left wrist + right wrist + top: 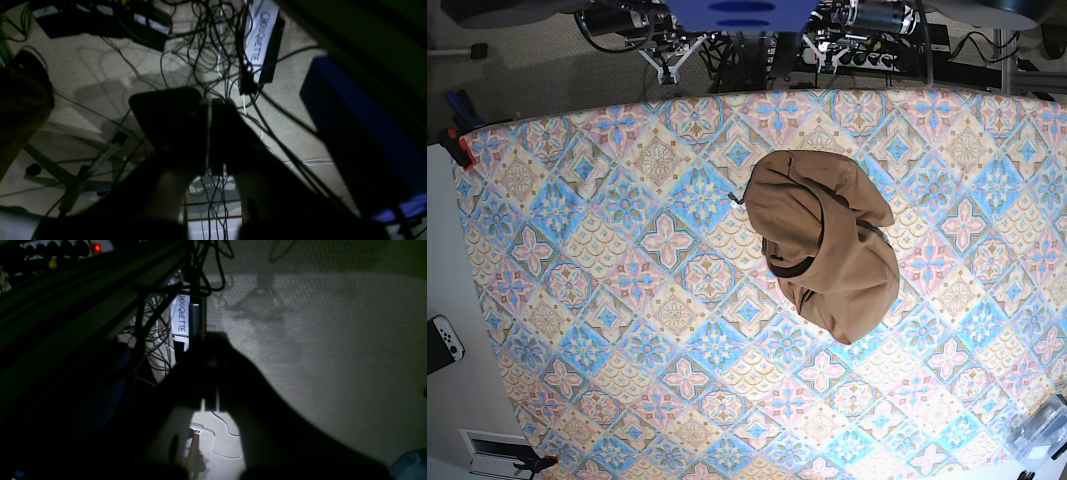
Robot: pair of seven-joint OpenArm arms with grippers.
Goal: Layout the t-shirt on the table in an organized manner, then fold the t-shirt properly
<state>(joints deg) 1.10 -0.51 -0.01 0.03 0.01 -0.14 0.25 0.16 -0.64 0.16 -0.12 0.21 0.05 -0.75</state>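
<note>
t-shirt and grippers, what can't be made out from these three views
- t-shirt, base view: crumpled in a heap on the table; sleeves, hem and front or back are folded under its own fabric.
- left gripper, left wrist view: a dark silhouette, fingers together; surface detail lost in shadow.
- right gripper, right wrist view: underexposed, fingertips barely distinguishable.
- Both arms, base view: cut off by the top edge.
- Neither wrist view shows the shirt or the table top.

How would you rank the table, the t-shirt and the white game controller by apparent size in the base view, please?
1. the table, filling most of the view
2. the t-shirt, crumpled
3. the white game controller, partly cut off at the left edge
</note>
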